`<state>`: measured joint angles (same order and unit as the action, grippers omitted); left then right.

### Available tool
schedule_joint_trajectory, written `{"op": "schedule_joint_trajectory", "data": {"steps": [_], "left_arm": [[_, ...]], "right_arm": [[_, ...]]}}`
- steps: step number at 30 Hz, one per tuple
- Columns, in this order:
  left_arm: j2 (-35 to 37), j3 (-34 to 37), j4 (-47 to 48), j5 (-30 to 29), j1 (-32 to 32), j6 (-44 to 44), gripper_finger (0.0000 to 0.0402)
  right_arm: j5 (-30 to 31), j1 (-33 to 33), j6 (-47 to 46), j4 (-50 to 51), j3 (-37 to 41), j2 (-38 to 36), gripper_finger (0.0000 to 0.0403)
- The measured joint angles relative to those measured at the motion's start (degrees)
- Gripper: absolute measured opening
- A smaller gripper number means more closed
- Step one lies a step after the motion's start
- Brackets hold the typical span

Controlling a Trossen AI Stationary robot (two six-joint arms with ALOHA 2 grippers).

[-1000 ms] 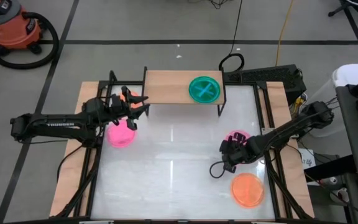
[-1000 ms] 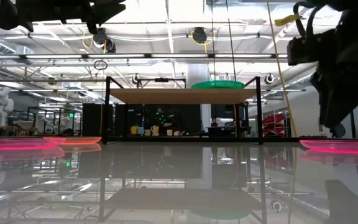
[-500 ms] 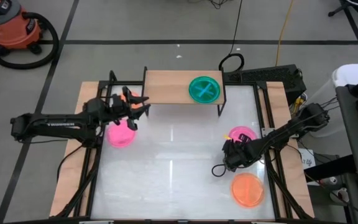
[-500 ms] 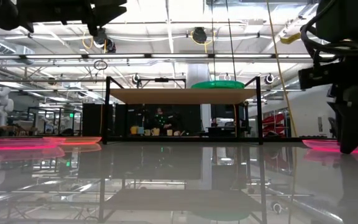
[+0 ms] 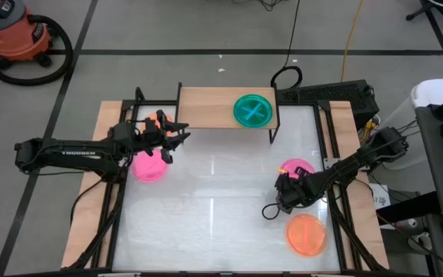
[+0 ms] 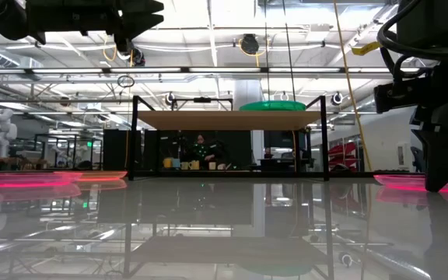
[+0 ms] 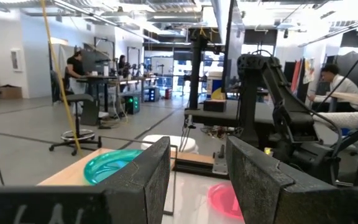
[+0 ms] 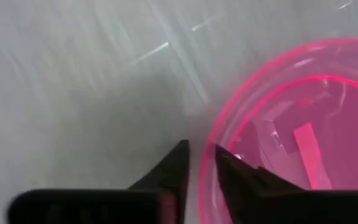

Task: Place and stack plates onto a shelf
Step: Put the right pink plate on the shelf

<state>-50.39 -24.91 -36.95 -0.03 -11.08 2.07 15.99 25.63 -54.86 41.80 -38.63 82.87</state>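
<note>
Your right gripper (image 5: 288,185) pinches the rim of the pink plate (image 5: 298,167) near the table's right edge — fingers nearly closed. The shelf (image 5: 206,108) carries a green plate (image 5: 253,110). Your left gripper (image 5: 177,138) hangs open, empty.

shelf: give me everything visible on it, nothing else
The shelf is a low stand with a light wooden board top on thin black metal legs, upright at the table's far edge. A green plate lies on its right part; the rest of the board is bare. In the low view nothing stands under it. Neither gripper touches it.
</note>
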Motion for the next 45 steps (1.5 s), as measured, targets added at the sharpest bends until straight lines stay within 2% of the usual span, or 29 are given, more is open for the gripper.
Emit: {"op": "schedule_joint_trajectory", "data": {"steps": [4, 10, 15, 20, 25, 30, 35, 40, 45], "left_arm": [[0.0, 0.0, -0.5, 0.0, 1.4, 0.0, 0.0161], [0.0, 0.0, -0.6, 0.0, 2.6, -0.3, 0.0161], [0.0, 0.0, -0.7, 0.0, 2.6, -0.3, 0.0161], [0.0, 0.0, -0.7, 0.0, 2.6, -0.3, 0.0161], [0.0, 0.0, -0.7, 0.1, 2.6, 0.0, 0.0161], [0.0, 0.0, -0.7, 0.1, 3.4, -0.2, 0.0161], [0.0, 0.0, -1.4, 0.1, 3.9, -0.3, 0.0161], [0.0, 0.0, -4.8, 0.1, 4.6, -1.8, 0.0161], [0.0, 0.0, -7.3, 0.1, 4.8, -4.5, 0.0161]], "right_arm": [[-0.2, 0.0, 0.0, -0.3, 0.0, -0.8, 0.0007], [0.0, -0.1, 0.3, 0.6, -2.7, -5.0, 0.0003], [0.2, 0.0, 4.5, -1.0, -6.5, -9.4, 0.0001], [2.0, 0.0, 12.5, -10.6, -8.4, -12.8, 0.0], [2.1, -1.7, 22.8, -24.5, -8.5, -14.8, 0.0], [2.7, -6.9, 33.3, -37.5, -8.6, -15.1, 0.0], [5.6, -15.3, 40.7, -45.0, -8.6, -15.1, 0.0], [0.1, -24.4, 46.1, -53.9, -9.1, -14.4, 0.0], [-5.7, -30.9, 49.5, -53.9, -15.6, -10.8, 0.0]]}}
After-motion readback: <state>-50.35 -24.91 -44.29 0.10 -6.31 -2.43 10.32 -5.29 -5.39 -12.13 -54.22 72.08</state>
